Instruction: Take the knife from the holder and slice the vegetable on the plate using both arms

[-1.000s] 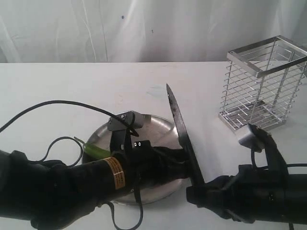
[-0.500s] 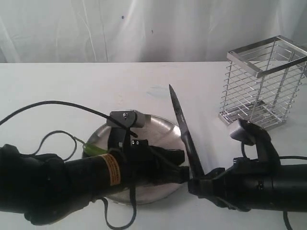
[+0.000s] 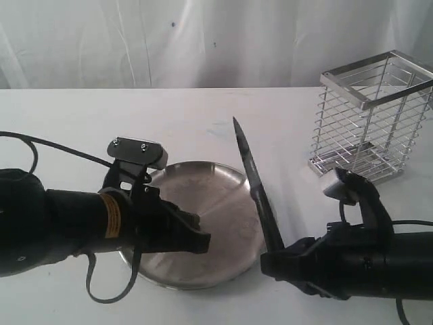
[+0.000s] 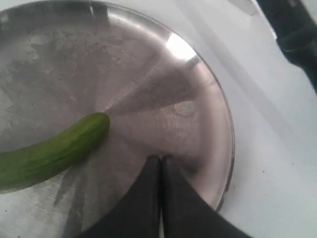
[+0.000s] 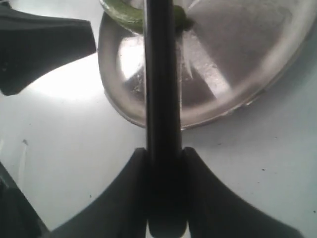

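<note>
Over the round steel plate (image 3: 223, 227), your left end effector (image 4: 160, 160) — pressed together, empty — has retreated beside the curved green chilli (image 4: 49, 153), leaving it unpinned; your right end effector (image 5: 165, 154) pinches the dark-bladed knife (image 3: 254, 179).

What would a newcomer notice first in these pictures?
The dark knife, clamped in the right gripper, slants up by the right edge of the steel plate. On the plate lies a green chilli, with the shut left gripper near its end. The empty wire holder stands at back right.
</note>
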